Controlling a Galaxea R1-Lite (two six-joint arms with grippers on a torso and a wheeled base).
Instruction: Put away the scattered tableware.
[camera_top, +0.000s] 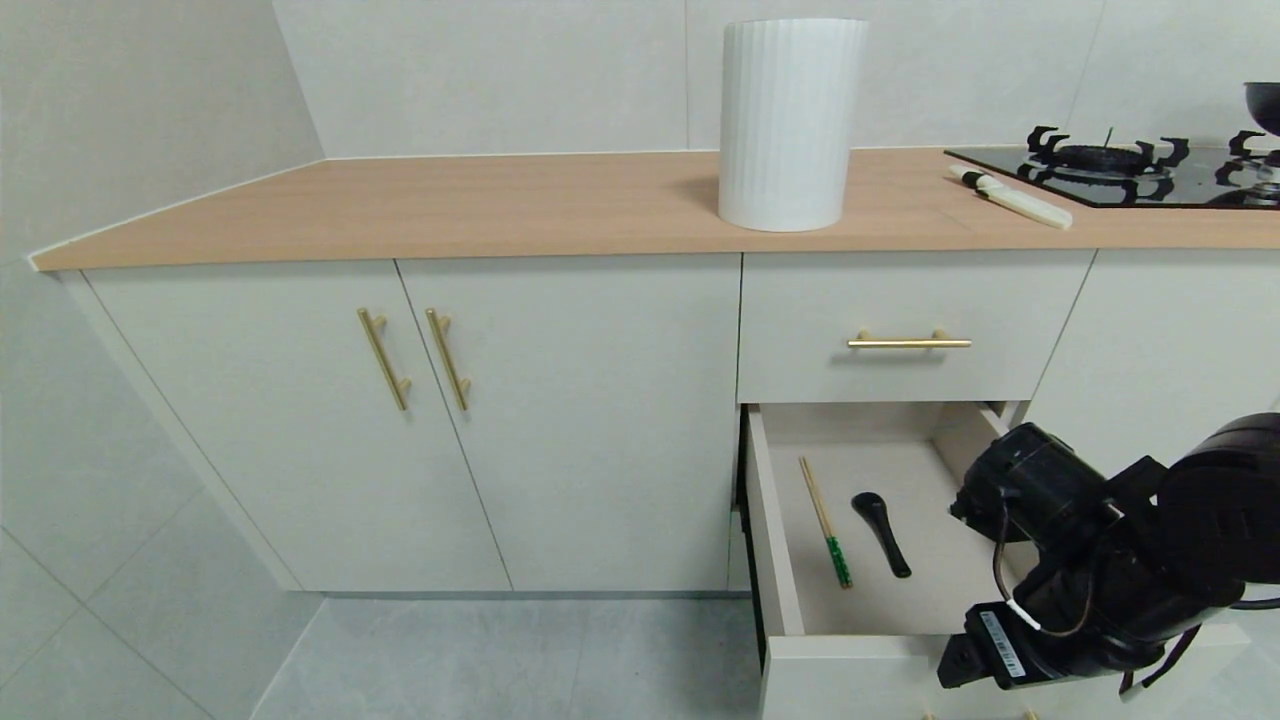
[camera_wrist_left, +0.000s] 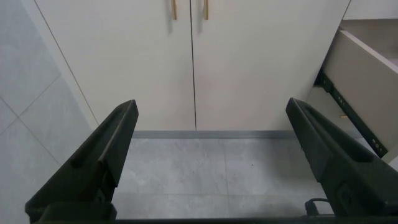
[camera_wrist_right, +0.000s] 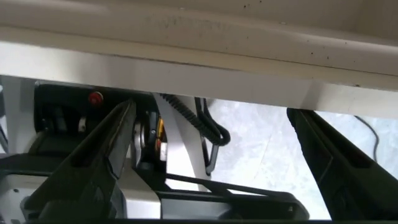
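**Both Grippers Empty at the Open Drawer**

Shows the right gripper (camera_wrist_right: 210, 111) with fingers splayed wide and nothing between them, low against the pale front panel of the pulled-out drawer (camera_top: 775, 530), near that panel's middle in the head view. Catches the left gripper (camera_wrist_left: 211, 106) equally spread and empty, hanging above the grey tiled floor (camera_wrist_left: 205, 174) and facing the closed double cabinet doors (camera_wrist_left: 193, 62), with the drawer's side wall jutting out nearby.

Finds two pieces of tableware already lying on the drawer's bottom: a pair of chopsticks (camera_top: 825, 520) with green-patterned ends nearest the front, and just beside them, apart and on the right, a black spoon (camera_top: 880, 533) with its bowl towards the back. Leaves one pale, long utensil (camera_top: 1010, 196) out on the wooden countertop (camera_top: 450, 205), lying just in front of the black hob (camera_top: 1120, 165).

Takes in, farther along the same countertop, a tall white ribbed canister (camera_top: 790, 120) standing upright, well apart from the utensil. Notes directly above the open drawer a second, upper drawer (camera_top: 908, 300), shut, with a brass bar handle (camera_top: 908, 342).
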